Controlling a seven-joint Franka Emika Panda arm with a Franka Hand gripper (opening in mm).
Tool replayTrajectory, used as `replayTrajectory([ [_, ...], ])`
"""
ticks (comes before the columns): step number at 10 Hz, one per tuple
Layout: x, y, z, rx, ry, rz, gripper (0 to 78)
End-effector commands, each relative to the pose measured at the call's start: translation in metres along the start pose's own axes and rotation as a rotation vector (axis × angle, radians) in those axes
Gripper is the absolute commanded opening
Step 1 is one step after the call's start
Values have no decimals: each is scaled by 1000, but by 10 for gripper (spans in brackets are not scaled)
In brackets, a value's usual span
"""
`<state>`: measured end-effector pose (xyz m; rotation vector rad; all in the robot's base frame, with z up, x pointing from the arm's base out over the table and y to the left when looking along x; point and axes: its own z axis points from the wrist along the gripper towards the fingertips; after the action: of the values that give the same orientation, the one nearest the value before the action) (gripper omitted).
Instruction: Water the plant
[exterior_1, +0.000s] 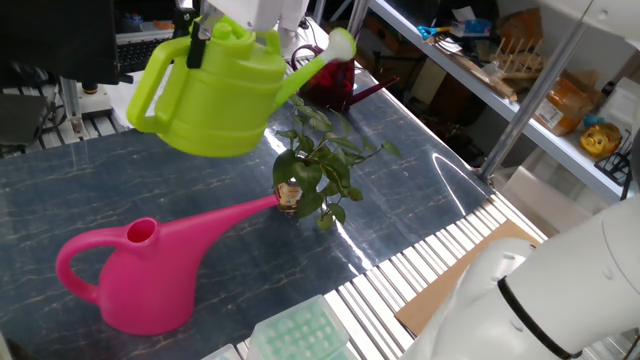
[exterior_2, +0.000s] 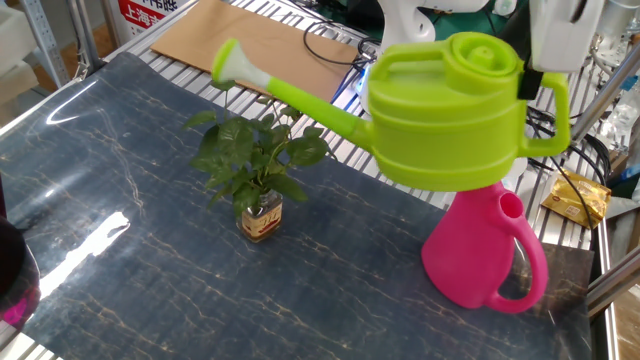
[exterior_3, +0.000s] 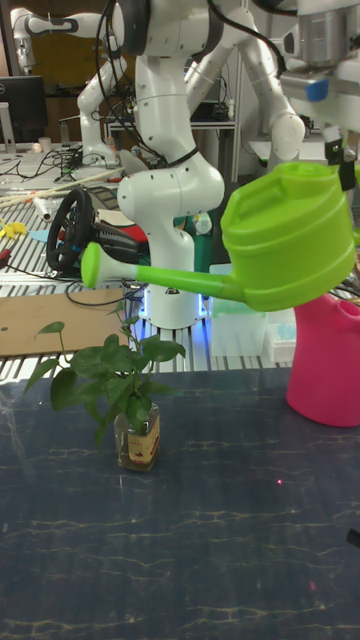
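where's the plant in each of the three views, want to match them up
One fixed view: the plant is at centre, at the pink can's spout tip.
The other fixed view: left of centre, below the green can's spout.
Tall fixed view: lower left, under the spout's rose.
Shared landmark: the pink can, which is lower left, lower right, and at the right edge respectively.

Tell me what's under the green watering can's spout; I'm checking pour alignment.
The plant in its small jar sits below the spout's rose of the green watering can. Leaves hide the jar's mouth.
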<state>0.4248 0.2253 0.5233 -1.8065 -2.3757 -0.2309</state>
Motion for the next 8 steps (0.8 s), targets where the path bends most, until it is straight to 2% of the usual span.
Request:
replayTrajectory([
  [1, -7, 9, 12, -8, -65, -7, 13],
  [2, -7, 11, 18, -4, -84, -11, 13],
  [5, -6, 17, 29, -17, -82, -12, 13],
  [7, -6, 25, 38, -17, -83, -49, 13],
  [8, -6, 27, 39, -9, -85, -96, 13],
])
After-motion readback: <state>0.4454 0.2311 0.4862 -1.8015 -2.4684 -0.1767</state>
